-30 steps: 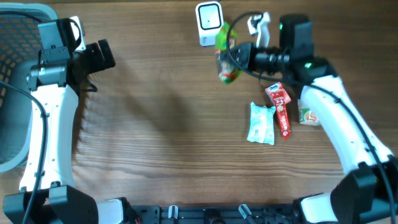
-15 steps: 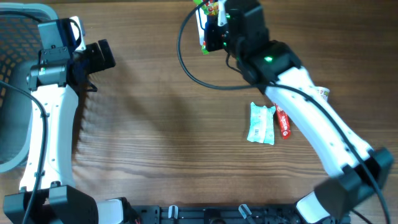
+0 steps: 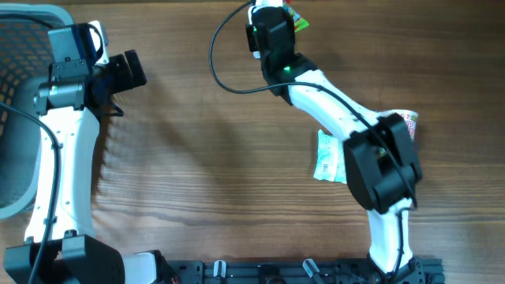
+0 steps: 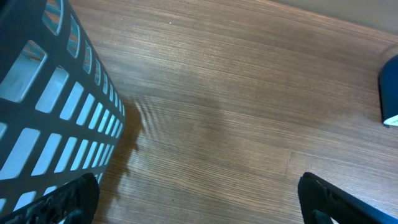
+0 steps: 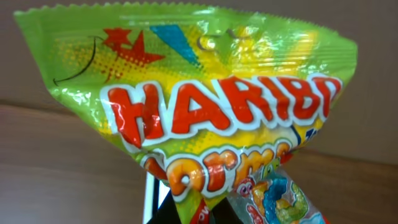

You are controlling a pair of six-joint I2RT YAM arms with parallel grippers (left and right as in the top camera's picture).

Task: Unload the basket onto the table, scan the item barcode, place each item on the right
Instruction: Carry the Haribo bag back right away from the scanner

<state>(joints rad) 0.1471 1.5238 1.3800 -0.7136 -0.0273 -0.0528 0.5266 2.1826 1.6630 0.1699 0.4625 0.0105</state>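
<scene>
1. The Haribo sweet bag [image 5: 205,112] is held in the air over the table's [image 3: 205,173] far edge. Its printed front faces the wrist camera, probably so the back faces a scanner, which I cannot make out.
2. The right hand [image 3: 274,22] is clamped shut on one end of it.
3. A pale green packet [image 3: 330,158] lies nearby.
4. The left hand [image 3: 130,69] hangs wide open and empty beside the basket [image 3: 16,47].

A brown wooden table with fine straight grain [image 3: 197,197] filled the overhead view, its surface matte and evenly lit, with only soft faint shadows [image 3: 213,150] lying across it. Beyond its far edge, in the right wrist view, a plain dull grey-beige wall [image 5: 373,93] stood, blurred.
</scene>
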